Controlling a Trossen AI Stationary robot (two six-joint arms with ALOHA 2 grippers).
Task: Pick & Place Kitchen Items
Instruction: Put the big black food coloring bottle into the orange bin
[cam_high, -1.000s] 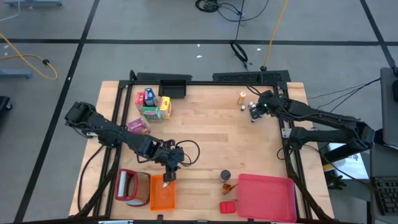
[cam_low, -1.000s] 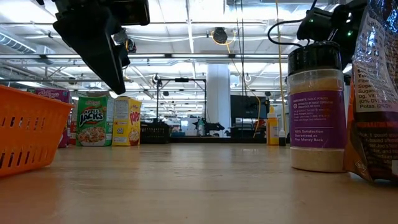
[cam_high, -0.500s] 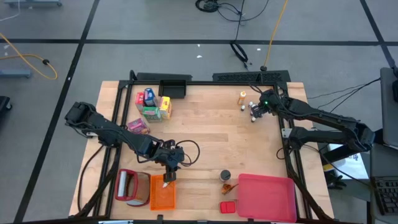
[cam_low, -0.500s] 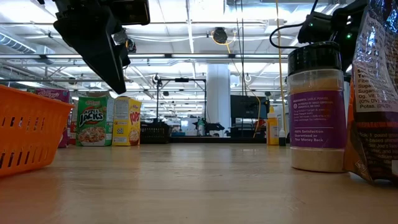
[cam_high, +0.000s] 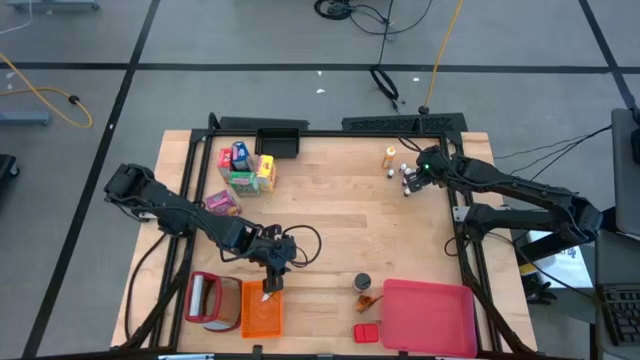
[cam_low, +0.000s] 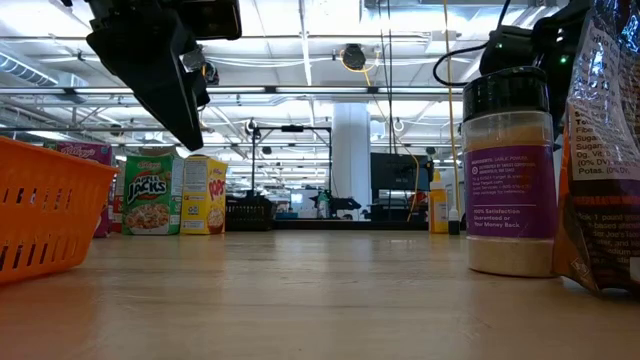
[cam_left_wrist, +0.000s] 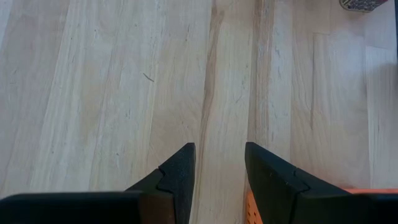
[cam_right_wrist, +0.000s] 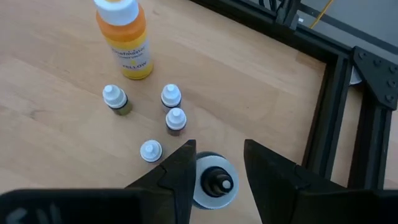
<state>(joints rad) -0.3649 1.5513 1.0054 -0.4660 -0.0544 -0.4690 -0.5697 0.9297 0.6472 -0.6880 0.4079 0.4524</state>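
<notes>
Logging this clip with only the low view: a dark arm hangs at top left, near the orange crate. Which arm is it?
Observer: The left one. From above, the left pincer hangs at the crate's far edge.
Operator: Is it carrying anything?
Observer: No. Its wrist view shows it open, with only bare table in the gap.
Operator: And the arm at top right?
Observer: The right pincer is at the far right corner, over a cluster of tiny bottles beside the orange bottle. One more bottle sits right under it.
</notes>
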